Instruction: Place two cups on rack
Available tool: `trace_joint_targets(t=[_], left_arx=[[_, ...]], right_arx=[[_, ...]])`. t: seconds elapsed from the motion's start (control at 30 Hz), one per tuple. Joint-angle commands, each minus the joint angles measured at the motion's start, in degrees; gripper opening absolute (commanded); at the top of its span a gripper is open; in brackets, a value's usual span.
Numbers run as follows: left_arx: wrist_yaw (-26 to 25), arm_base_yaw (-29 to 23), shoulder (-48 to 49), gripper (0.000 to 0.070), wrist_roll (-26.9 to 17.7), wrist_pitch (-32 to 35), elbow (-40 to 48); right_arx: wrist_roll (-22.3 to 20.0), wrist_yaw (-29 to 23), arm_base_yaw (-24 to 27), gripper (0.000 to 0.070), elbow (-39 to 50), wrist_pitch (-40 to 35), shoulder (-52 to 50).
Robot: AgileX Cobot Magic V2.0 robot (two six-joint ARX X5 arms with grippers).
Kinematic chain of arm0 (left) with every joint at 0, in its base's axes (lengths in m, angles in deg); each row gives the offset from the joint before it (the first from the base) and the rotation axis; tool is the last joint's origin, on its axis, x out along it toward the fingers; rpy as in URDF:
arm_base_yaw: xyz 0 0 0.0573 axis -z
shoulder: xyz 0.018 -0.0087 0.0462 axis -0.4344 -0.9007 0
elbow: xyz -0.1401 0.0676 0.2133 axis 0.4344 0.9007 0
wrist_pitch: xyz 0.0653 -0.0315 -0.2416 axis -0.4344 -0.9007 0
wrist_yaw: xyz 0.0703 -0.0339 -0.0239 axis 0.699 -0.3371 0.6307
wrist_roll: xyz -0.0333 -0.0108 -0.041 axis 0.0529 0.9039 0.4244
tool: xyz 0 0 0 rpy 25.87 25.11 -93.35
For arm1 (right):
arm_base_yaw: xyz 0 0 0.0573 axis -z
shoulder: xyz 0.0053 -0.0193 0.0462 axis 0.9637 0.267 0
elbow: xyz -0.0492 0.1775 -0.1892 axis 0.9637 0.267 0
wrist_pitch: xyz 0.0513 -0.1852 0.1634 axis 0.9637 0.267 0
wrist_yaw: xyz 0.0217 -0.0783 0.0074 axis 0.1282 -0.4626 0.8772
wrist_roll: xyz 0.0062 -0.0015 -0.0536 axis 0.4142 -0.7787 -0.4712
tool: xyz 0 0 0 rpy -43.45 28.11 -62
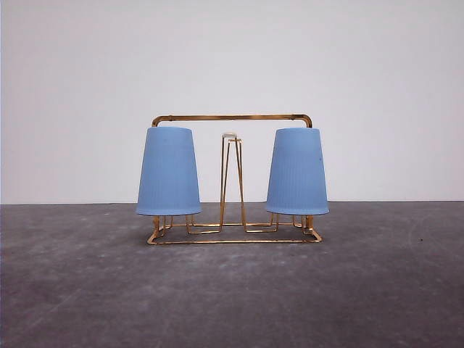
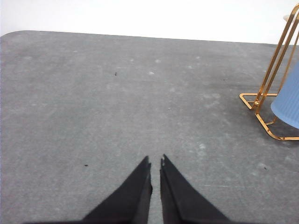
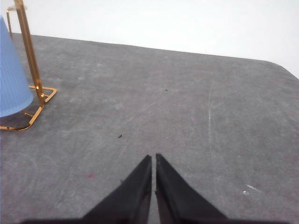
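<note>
Front view: the rack (image 1: 232,117) stood at the centre of the grey surface (image 1: 232,297), its gold top bar spanning two inverted cups. The left cup (image 1: 169,172) hung mouth-down over the prongs at the 9 o'clock end of the frame, and the right cup (image 1: 297,172) hung likewise at the 3 o'clock end; each rim sat just above the base wire, and both cups appeared upright. Between them, one white-tipped centre prong (image 1: 230,135) remained bare. Left wrist view: the left gripper (image 2: 155,163) hovered over bare surface with its fingers (image 2: 135,196) clenched together on nothing, only a thin slit separating the tips; the rack's base corner and the rim of a cup lay well apart from it, toward 2 o'clock of the fingertips. Right wrist view: the right gripper (image 3: 153,157) was likewise drawn together and empty, with the rack and a cup well apart toward 10 o'clock. Judged from this arrangement, both placements were complete and the step in hand was the closing one, with the arms clear of the load. The next move, if any, would call only for keeping both arms away from the rack, since a brush against either tall, light cup could tip it off its prongs.
</note>
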Motion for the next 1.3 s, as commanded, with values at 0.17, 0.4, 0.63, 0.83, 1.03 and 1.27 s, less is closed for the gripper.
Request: trace_joint_targets(t=[0.17, 0.4, 0.63, 0.83, 1.03, 1.27], left_arx=[[0.11, -0.04, 0.04, 0.0015, 0.02, -0.44, 0.72], [0.11, -0.04, 0.04, 0.0015, 0.04, -0.46, 0.72], [0.11, -0.04, 0.04, 0.0015, 0.04, -0.46, 0.72], [0.11, -0.04, 0.04, 0.0015, 0.02, -0.46, 0.72], [0.11, -0.04, 0.04, 0.0015, 0.04, -0.46, 0.72], [0.11, -0.04, 0.04, 0.0015, 0.03, -0.45, 0.72]], right_arx=[[0.00, -0.02, 0.04, 0.0012, 0.22, -0.66, -0.02], [0.00, -0.02, 0.04, 0.0012, 0.22, -0.66, -0.02], [0.00, -0.02, 0.04, 0.0012, 0.22, -0.66, -0.02], [0.00, -0.02, 0.04, 0.0013, 0.22, -0.66, -0.02], [0.00, -0.02, 0.04, 0.0013, 0.22, -0.66, -0.02], [0.00, -0.02, 0.04, 0.0012, 0.22, -0.66, -0.02]])
